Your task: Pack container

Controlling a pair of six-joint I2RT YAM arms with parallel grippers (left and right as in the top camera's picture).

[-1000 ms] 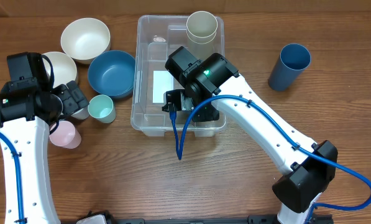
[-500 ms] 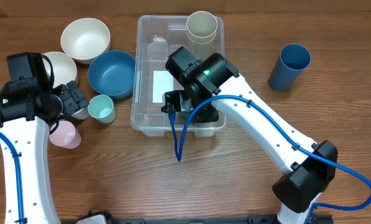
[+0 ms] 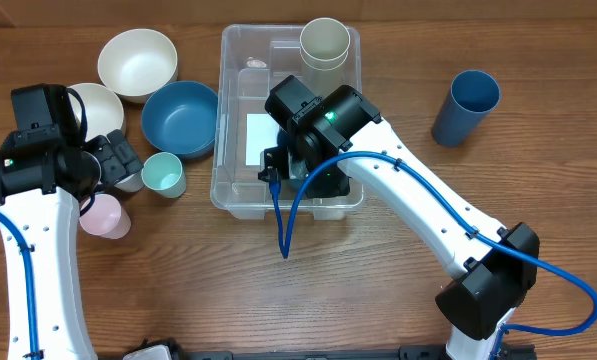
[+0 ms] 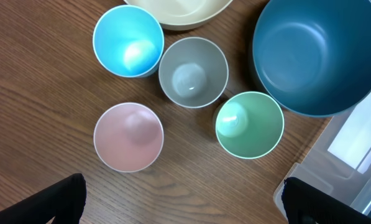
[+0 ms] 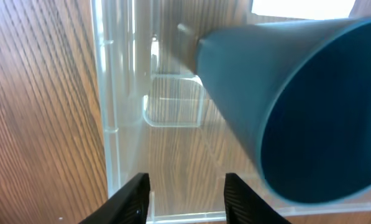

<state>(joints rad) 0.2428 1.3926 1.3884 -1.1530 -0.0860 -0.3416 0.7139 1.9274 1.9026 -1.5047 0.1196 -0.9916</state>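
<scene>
I see my right arm (image 3: 418, 200) over the container (image 3: 228, 120), cream cup (image 3: 325, 42) in its corner, blue cup (image 3: 468, 105) well apart.

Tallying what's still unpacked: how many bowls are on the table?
3: one cream bowl at the back left, a second cream bowl partly under the left arm, a blue bowl beside the container. Arms may hide more.

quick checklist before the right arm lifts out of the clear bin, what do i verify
1. right gripper jaws apart: ok
2. dark blue cup not between its fingertips: ok
3. dark blue cup inside the container: ok in the wrist view; overhead, the arm hides it
4. dark blue cup upright: not ok, it looks tilted
5. left gripper open, holding nothing: ok
</scene>
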